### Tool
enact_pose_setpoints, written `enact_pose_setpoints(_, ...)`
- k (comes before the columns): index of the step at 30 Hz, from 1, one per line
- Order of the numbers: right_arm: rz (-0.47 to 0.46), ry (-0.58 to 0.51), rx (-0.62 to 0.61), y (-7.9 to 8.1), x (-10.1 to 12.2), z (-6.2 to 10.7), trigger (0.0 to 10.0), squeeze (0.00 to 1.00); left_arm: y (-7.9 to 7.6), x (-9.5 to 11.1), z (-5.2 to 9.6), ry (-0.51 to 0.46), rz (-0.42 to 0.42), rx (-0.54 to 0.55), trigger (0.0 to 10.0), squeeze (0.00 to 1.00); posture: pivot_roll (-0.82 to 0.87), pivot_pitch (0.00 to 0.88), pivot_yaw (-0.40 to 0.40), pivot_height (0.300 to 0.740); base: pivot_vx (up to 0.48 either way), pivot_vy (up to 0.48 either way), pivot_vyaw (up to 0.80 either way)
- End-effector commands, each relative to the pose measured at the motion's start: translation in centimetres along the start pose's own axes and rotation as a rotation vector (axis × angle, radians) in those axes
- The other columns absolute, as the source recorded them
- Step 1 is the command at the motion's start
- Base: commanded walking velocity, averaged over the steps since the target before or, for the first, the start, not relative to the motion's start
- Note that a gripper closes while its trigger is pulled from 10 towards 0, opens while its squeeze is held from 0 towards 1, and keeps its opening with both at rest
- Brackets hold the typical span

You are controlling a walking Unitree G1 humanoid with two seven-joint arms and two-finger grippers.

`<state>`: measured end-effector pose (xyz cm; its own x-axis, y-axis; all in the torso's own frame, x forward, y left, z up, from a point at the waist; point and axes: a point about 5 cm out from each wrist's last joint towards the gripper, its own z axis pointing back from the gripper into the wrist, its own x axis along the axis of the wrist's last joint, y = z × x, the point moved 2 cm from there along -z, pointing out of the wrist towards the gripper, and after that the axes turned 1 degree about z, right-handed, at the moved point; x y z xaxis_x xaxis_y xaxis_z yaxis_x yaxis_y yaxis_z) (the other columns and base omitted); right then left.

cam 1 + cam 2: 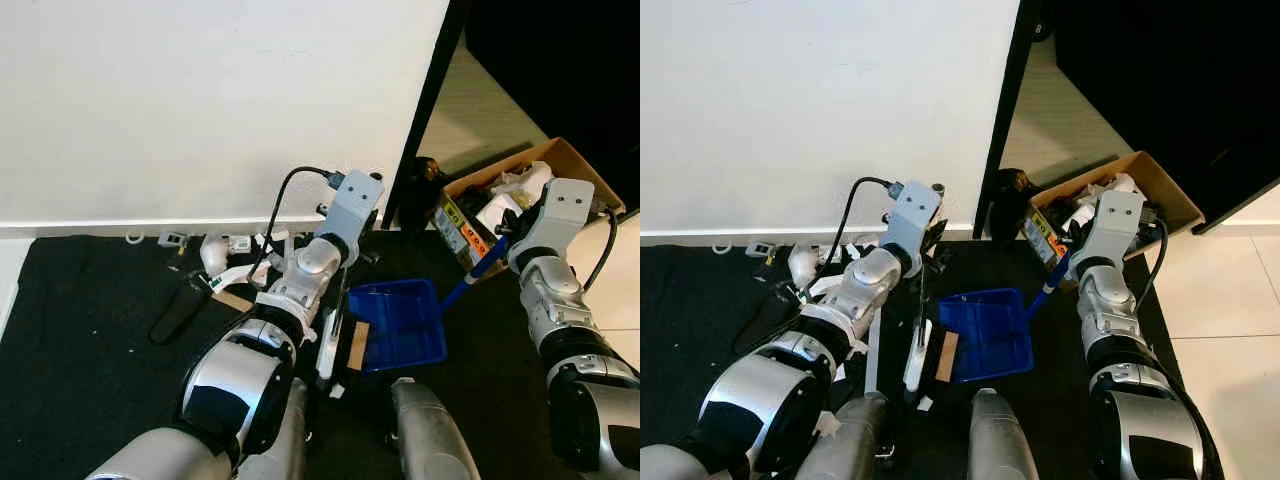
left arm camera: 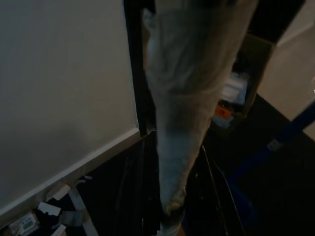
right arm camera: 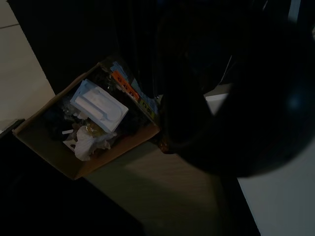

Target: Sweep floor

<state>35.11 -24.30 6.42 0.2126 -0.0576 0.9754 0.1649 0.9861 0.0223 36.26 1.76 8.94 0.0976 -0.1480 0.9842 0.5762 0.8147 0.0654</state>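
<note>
Nearest the robot, one blue dustpan [image 1: 405, 322] lies flat on the black mat [image 1: 70, 370] between the two arms, with a single piece of brown cardboard [image 1: 357, 345] lying at its left edge. One white brush [image 1: 915, 360] stands just left of that cardboard, its long pale handle running up to the left gripper [image 1: 330, 262]; how far that claw's fingers are spread around the handle I cannot tell. The dustpan's blue handle [image 1: 478, 272] slants up to the right gripper [image 1: 505, 240], and the fingers' spacing there is also hidden behind the wrist.

Farther left on the mat lies one black flat object [image 1: 180, 308], and beyond it several white scraps [image 1: 228, 262] are scattered along the baseboard, with one small grey plug-like piece [image 1: 172, 240] beside them. Open mat stretches to the left of the left arm.

Farthest back, a white wall [image 1: 200, 100] closes the left side, ending at a black door frame [image 1: 425, 110]. One open cardboard box [image 3: 74, 162] full of white packaging and crumpled paper sits by the frame on the pale floor [image 1: 1230, 320], just beyond the mat's right edge
</note>
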Motion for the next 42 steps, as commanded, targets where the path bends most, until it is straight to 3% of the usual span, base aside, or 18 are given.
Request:
enact_pose_setpoints(1, -0.073, 0.123, 0.009, 0.6, -3.0, 0.7, 0.0, 0.00, -3.6, 4.5, -1.9, -0.162, 0.186, -0.073, 10.0, 0.00, -0.02, 0.205, 0.000, 0.740, 0.000, 0.000, 0.00)
enact_pose_setpoints(6, -0.133, 0.139, -0.004, 0.6, -3.2, 0.7, 0.0, 0.00, -2.8, 6.4, -2.2, -0.225, 0.223, -0.047, 10.0, 0.00, -0.02, 0.198, -0.008, 0.740, 0.000, 0.000, 0.00)
enact_pose_setpoints(8, -0.175, 0.160, 0.027, 1.6, -3.7, 0.8, 0.0, 0.00, -2.3, 8.0, -2.5, -0.268, 0.236, -0.032, 10.0, 0.00, -0.02, 0.196, -0.012, 0.740, 0.000, 0.000, 0.00)
enact_pose_setpoints(15, -0.230, 0.181, 0.062, 3.4, -4.2, 0.9, 0.0, 0.00, -2.9, 9.7, -2.7, -0.327, 0.287, -0.048, 10.0, 0.00, -0.01, 0.195, -0.012, 0.740, 0.000, 0.000, 0.00)
enact_pose_setpoints(19, -0.245, 0.185, 0.061, 3.5, -4.3, 0.9, 0.0, 0.00, -2.5, 10.5, -2.7, -0.359, 0.308, -0.047, 10.0, 0.00, -0.01, 0.193, -0.012, 0.740, 0.000, 0.000, 0.00)
enact_pose_setpoints(23, -0.256, 0.185, 0.048, 3.2, -4.2, 0.8, 0.0, 0.00, 0.0, 12.9, -2.2, -0.443, 0.302, -0.022, 10.0, 0.00, 0.00, 0.188, -0.009, 0.740, 0.000, 0.000, 0.00)
enact_pose_setpoints(24, -0.256, 0.185, 0.048, 3.2, -4.2, 0.8, 0.0, 0.00, 0.0, 12.9, -2.2, -0.443, 0.302, -0.022, 10.0, 0.00, 0.00, 0.188, -0.009, 0.740, 0.000, 0.000, 0.00)
enact_pose_setpoints(30, -0.280, 0.181, 0.032, 2.8, -4.0, 0.8, 0.0, 0.00, 5.4, 15.3, 0.2, -0.514, 0.156, -0.068, 10.0, 0.00, 0.03, 0.180, -0.007, 0.740, 0.000, 0.000, 0.00)
enact_pose_setpoints(33, -0.294, 0.180, 0.030, 2.8, -4.0, 0.8, 0.0, 0.00, 6.8, 15.3, 1.3, -0.514, 0.112, -0.111, 10.0, 0.00, 0.03, 0.177, -0.009, 0.740, 0.000, 0.000, 0.00)
enact_pose_setpoints(35, -0.302, 0.181, 0.030, 2.7, -4.0, 0.8, 0.0, 0.00, 8.0, 14.1, 2.5, -0.461, 0.032, -0.156, 10.0, 0.00, 0.04, 0.174, -0.010, 0.740, 0.000, 0.000, 0.00)
enact_pose_setpoints(36, -0.302, 0.181, 0.030, 2.7, -4.0, 0.8, 0.0, 0.00, 8.0, 14.1, 2.5, -0.461, 0.032, -0.156, 10.0, 0.00, 0.04, 0.174, -0.010, 0.740, 0.000, 0.000, 0.00)
enact_pose_setpoints(38, -0.309, 0.182, 0.028, 2.6, -4.0, 0.7, 0.0, 0.00, 8.8, 12.5, 3.9, -0.376, -0.045, -0.225, 10.0, 0.00, 0.04, 0.174, -0.011, 0.740, 0.000, 0.000, 0.00)
enact_pose_setpoints(42, -0.312, 0.183, 0.025, 2.4, -4.1, 0.8, 0.0, 0.00, 8.8, 9.3, 6.2, -0.209, -0.154, -0.351, 10.0, 0.00, 0.05, 0.173, -0.016, 0.740, 0.000, 0.000, 0.00)
